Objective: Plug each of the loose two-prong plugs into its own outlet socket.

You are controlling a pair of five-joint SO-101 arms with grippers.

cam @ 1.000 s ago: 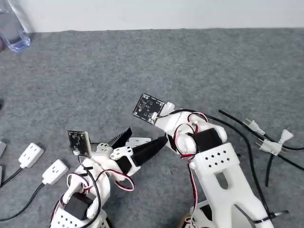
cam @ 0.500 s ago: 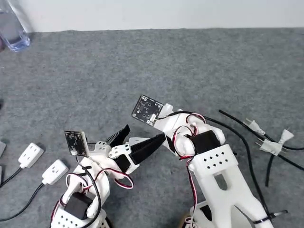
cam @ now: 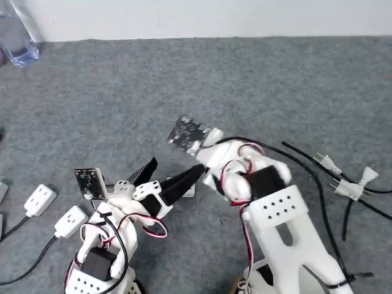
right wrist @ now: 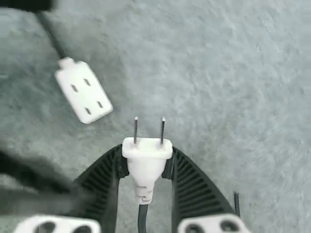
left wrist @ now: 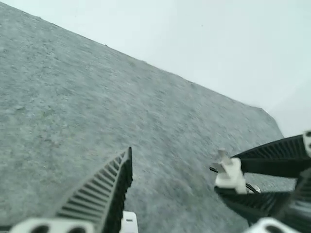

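- Right gripper (right wrist: 146,153) clamps a plug (right wrist: 146,162), prongs pointing ahead.
- Socket (right wrist: 83,93) lies apart on the plug's left, its slots slanted off the prongs' line.
- Left gripper (left wrist: 172,171) gapes wide, empty, on the socket's side.

Smooth white plastic plug (right wrist: 146,158), shiny metal prongs (right wrist: 135,130), ribbed matt black jaws, rough grey carpet-like table (cam: 257,79).

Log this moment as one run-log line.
left claw: open, empty | right claw: shut on plug, prongs out | socket: on carpet, apart from plug | plug not yet inserted
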